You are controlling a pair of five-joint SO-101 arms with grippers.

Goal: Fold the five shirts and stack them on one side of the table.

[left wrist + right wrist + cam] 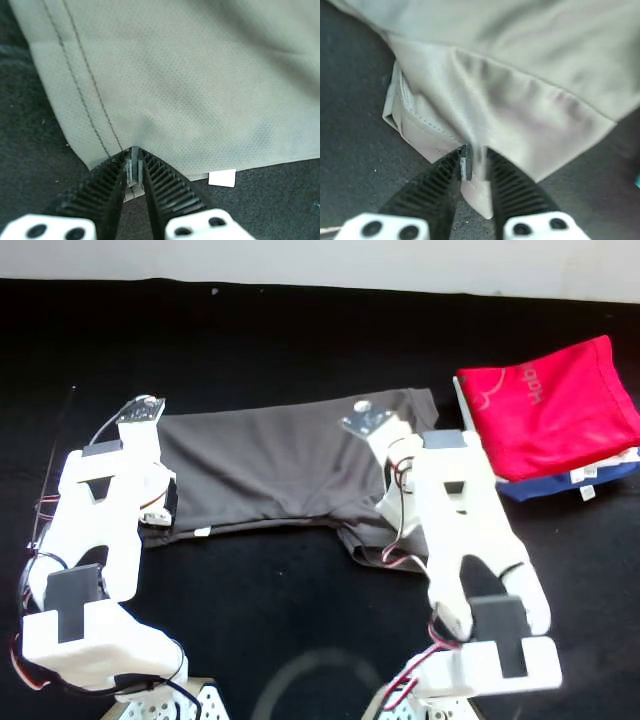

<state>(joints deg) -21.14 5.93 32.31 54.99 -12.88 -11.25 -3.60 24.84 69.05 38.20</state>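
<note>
Pinch of the left tool (134, 172) on a near corner of the grey shirt (270, 465): the ribbed jaws are clenched on the cloth just where the double-stitched hem (80, 75) meets the near edge. The right tool (472, 165) is likewise clamped on grey cloth, here on a bunched, doubled-over part along the shirt's near edge, where a seamed flap lies tucked beneath.

Two grips set well apart along the same edge suggest that the left tool is holding its corner still while the right tool works the sleeve at the near edge, so that the fold comes out straight. The shirt lies spread flat across the middle of the tabletop, its long side running left to right.

A small white tag (222, 178) projects from the near edge just beside the left tool. Toward the right edge of the tabletop a folded red shirt (550, 405) rests on a folded blue shirt (560, 485), forming the stack.

The stack lies just beside the grey shirt's right end, near the right arm, so a wide sweep on that side could disturb it. The bunching under the right tool may carry a crease into the fold. Nothing rests on the grey shirt apart from the two arms above it.
</note>
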